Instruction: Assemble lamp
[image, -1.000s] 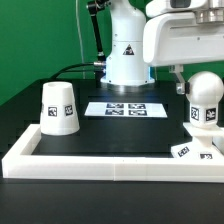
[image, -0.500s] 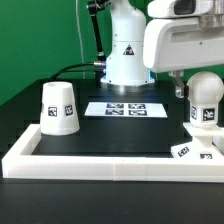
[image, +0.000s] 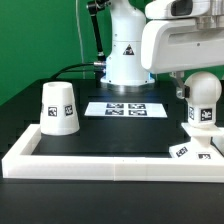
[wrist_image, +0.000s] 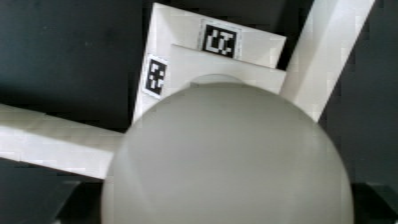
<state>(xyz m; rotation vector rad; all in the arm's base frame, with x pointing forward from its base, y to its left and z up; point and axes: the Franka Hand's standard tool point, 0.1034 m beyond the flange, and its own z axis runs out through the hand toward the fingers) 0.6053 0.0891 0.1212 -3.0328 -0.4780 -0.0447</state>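
The rounded white bulb (image: 204, 90) stands upright on the flat square base (image: 190, 151) at the exterior view's right. My gripper (image: 200, 80) is over it; one dark finger (image: 181, 88) lies against the bulb's side. In the wrist view the bulb (wrist_image: 222, 150) fills the frame between my dark fingers (wrist_image: 71, 200), with the tagged base (wrist_image: 187, 55) below it. My gripper (wrist_image: 217, 205) is closing on the bulb. The tapered shade (image: 59, 107) stands apart, wide end down, at the exterior view's left.
The marker board (image: 124, 108) lies mid-table before the robot's white pedestal (image: 126, 55). A long white border rail (image: 100, 162) runs along the front and up the left side; it also shows in the wrist view (wrist_image: 54, 120).
The gripper has shifted only very slightly to the exterior view's left. The bulb still stands on the base.
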